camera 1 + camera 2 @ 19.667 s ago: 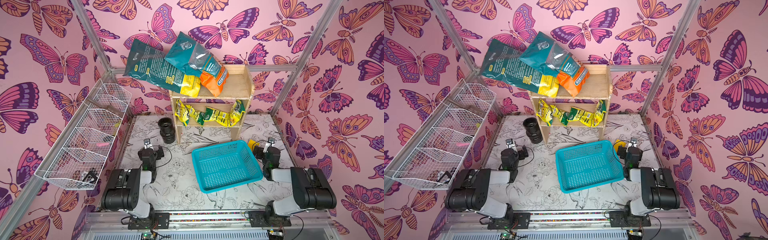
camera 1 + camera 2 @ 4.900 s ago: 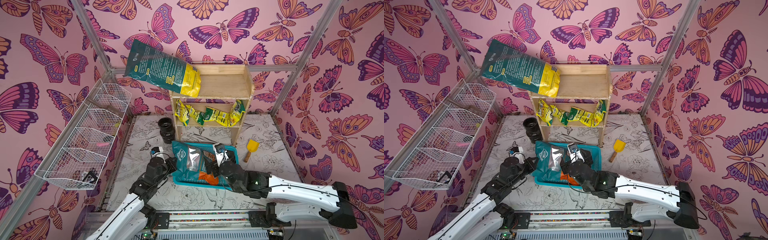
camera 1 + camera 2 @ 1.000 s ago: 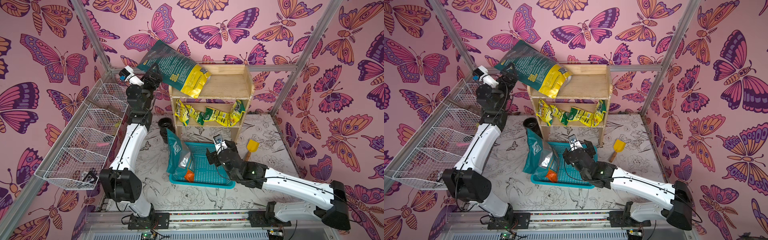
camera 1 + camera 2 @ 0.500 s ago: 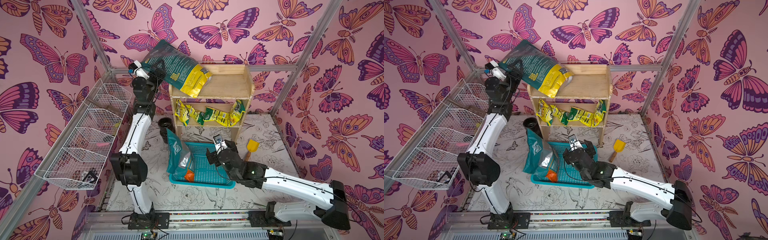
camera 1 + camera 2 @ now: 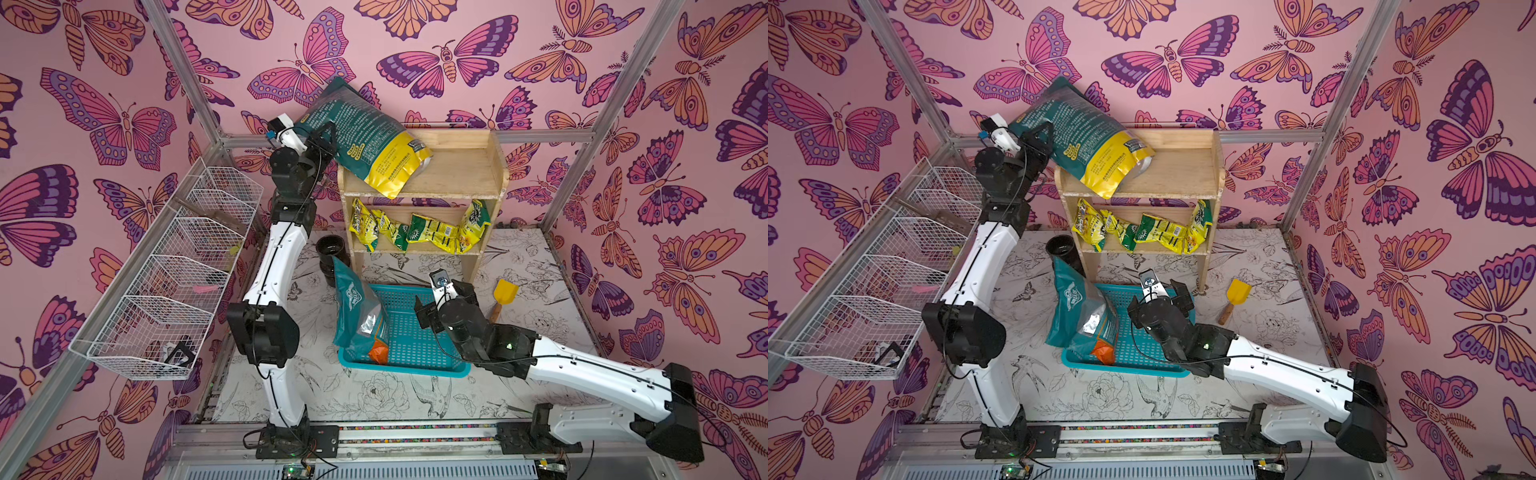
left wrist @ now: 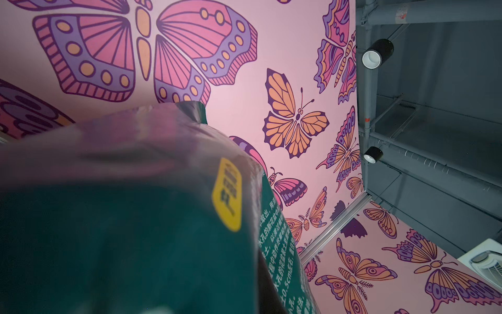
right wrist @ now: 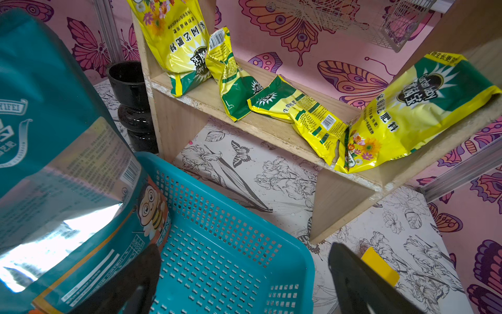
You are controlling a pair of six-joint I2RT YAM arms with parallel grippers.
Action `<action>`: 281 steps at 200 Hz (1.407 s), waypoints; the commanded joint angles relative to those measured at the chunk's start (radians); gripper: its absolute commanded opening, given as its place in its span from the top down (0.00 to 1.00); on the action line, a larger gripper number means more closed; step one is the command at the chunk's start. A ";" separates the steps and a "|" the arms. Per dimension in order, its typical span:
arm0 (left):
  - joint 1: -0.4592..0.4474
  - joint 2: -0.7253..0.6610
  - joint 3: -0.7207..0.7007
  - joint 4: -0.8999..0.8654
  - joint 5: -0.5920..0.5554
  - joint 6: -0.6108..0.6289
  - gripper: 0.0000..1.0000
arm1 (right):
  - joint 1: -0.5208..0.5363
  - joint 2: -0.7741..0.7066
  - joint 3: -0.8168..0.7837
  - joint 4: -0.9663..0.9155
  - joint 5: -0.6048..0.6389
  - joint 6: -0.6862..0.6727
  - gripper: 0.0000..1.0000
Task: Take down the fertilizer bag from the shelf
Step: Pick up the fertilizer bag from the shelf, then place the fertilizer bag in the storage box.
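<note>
The fertilizer bag (image 5: pixel 365 137) (image 5: pixel 1084 137), dark green with a yellow bottom, lies tilted on the top tier of the pale wooden shelf (image 5: pixel 457 174) (image 5: pixel 1177 170). Its green end sticks out past the shelf's left side, up against the wall. My left gripper (image 5: pixel 328 137) (image 5: pixel 1044 137) is raised beside the shelf and shut on that green end. In the left wrist view the fertilizer bag (image 6: pixel 135 217) hides most of the fingers. My right gripper (image 5: pixel 440 297) (image 5: pixel 1158 299) (image 7: pixel 244 274) hangs open and empty over the teal basket (image 5: pixel 399 370) (image 7: pixel 298 261).
A teal foil bag (image 5: pixel 357 307) (image 7: pixel 54 163) leans in the basket's left side. Several yellow packets (image 5: pixel 419 226) fill the shelf's lower tier. A black pot (image 5: pixel 330 253) stands left of the shelf, a yellow scoop (image 5: pixel 503 293) right of the basket. A white wire rack (image 5: pixel 178 266) lines the left wall.
My left gripper has gone from open to shut on the fertilizer bag's green end, moving in closer to the shelf. The right arm has risen and moved across.
</note>
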 commanded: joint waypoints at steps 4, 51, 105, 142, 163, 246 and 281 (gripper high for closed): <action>-0.067 -0.108 0.047 0.039 0.087 0.108 1.00 | -0.004 0.030 0.029 0.005 0.013 -0.025 0.01; -0.197 -0.255 0.017 -0.017 -0.039 0.382 1.00 | -0.006 0.041 0.051 0.046 -0.003 -0.051 0.01; -0.276 -0.370 -0.023 -0.016 -0.111 0.495 1.00 | -0.006 0.050 0.064 -0.004 0.053 -0.033 0.01; -0.382 -0.531 -0.195 -0.015 -0.200 0.663 1.00 | -0.053 0.047 0.107 -0.147 0.161 0.040 0.01; -0.449 -0.619 -0.304 0.001 -0.235 0.741 1.00 | -0.159 -0.005 0.112 -0.252 0.031 0.179 0.01; -0.607 -0.869 -0.556 0.002 -0.283 0.758 1.00 | -0.317 -0.126 0.040 -0.345 -0.106 0.327 0.01; -0.656 -0.931 -0.695 0.013 -0.377 0.734 1.00 | -0.318 -0.111 0.044 -0.360 -0.106 0.355 0.01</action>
